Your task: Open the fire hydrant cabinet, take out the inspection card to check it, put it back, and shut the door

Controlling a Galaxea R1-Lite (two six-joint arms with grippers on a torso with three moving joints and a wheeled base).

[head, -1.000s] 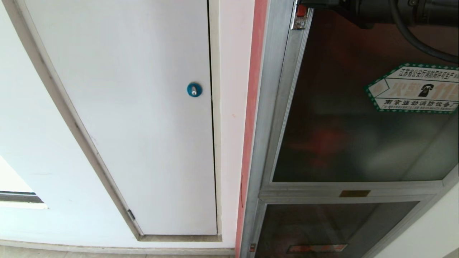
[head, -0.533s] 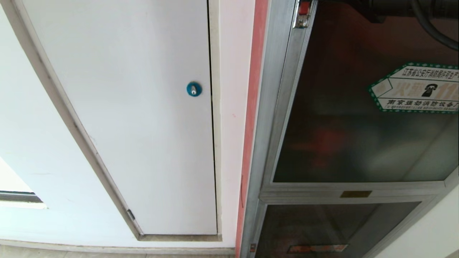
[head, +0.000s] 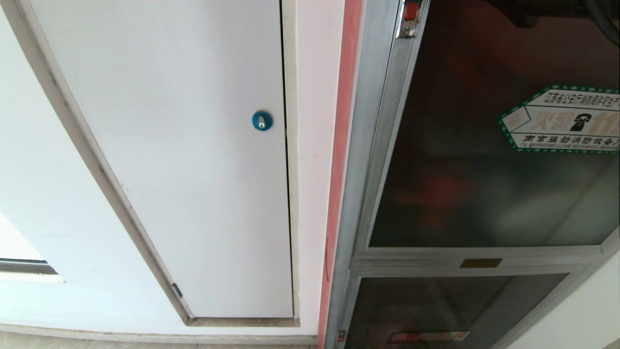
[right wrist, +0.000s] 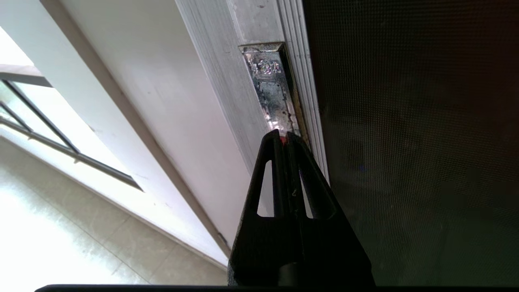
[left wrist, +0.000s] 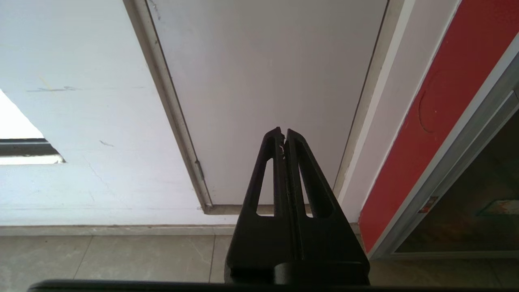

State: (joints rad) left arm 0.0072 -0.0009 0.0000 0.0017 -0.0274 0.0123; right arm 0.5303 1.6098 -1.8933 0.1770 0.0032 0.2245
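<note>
- Both grippers are pinched closed and empty
- right gripper (right wrist: 284, 136) tips sit right at the red latch (head: 410, 10); metal latch plate (right wrist: 271, 91) runs lengthwise just beyond them, along the door (head: 484, 184) edge
- left gripper (left wrist: 284, 133) hangs well away

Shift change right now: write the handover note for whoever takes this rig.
Right gripper: shut, tips at the red latch on the door frame's metal latch plate.
Left gripper: shut, idle, pointing at the white door.
Fire hydrant cabinet: door not visibly opened; inspection card not in view.
Done: reached the latch.
Left: open the door, take out and check the card, return it, close.
</note>
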